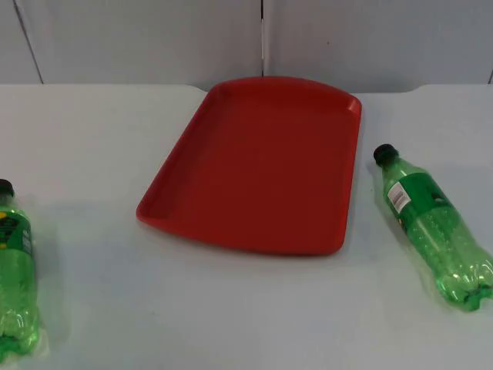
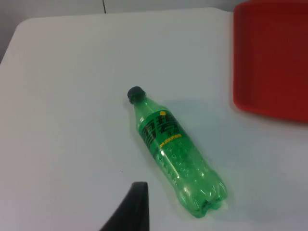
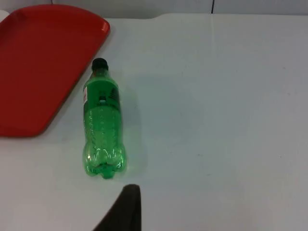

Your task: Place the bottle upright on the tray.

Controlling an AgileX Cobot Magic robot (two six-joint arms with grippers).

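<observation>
A red tray (image 1: 254, 166) lies empty at the middle of the white table. Two green plastic bottles with black caps lie on their sides, caps pointing toward the wall. One bottle (image 1: 14, 270) lies at the far left, the other (image 1: 435, 227) to the right of the tray. In the left wrist view my left gripper (image 2: 131, 211) hangs above the table, short of the left bottle (image 2: 175, 151) and apart from it, with the tray (image 2: 272, 57) beyond. My right gripper (image 3: 122, 209) hangs likewise just short of the right bottle's (image 3: 102, 120) base, the tray (image 3: 38, 62) beside it.
The grey partition wall (image 1: 154, 38) closes the table's far side behind the tray. Bare white table top (image 1: 231, 308) stretches in front of the tray and between the two bottles. The left bottle lies close to the picture's left edge.
</observation>
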